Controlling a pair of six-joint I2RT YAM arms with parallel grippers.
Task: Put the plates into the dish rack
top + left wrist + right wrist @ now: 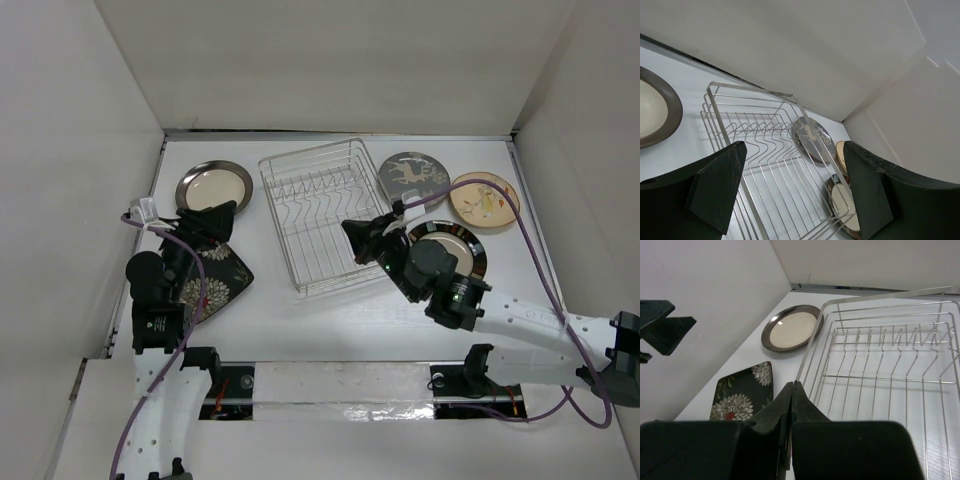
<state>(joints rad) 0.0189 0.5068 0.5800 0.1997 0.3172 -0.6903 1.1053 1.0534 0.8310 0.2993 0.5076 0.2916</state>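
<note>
A white table (300,325) boxed in by white walls (330,70) carries everything. The dish rack (322,215) sits in the middle of it, its long side running away from the arms. All 5 plates lie flat on the table outside the rack. To its left are a dark-rimmed plate (214,186) at the far side and a black square plate (222,282) nearer the arms. To its right, a grey plate (413,178) lies just beside the far corner, with a tan plate (484,200) just beside that. A second dark-rimmed plate (462,248) lies nearer, partly covered by the right arm.

The left gripper (212,220) hangs over the far corner of the square plate, its fingers spread wide apart and holding nothing. The right gripper (355,232) is over the rack's right side towards its near end, its fingers pressed together with nothing between them
</note>
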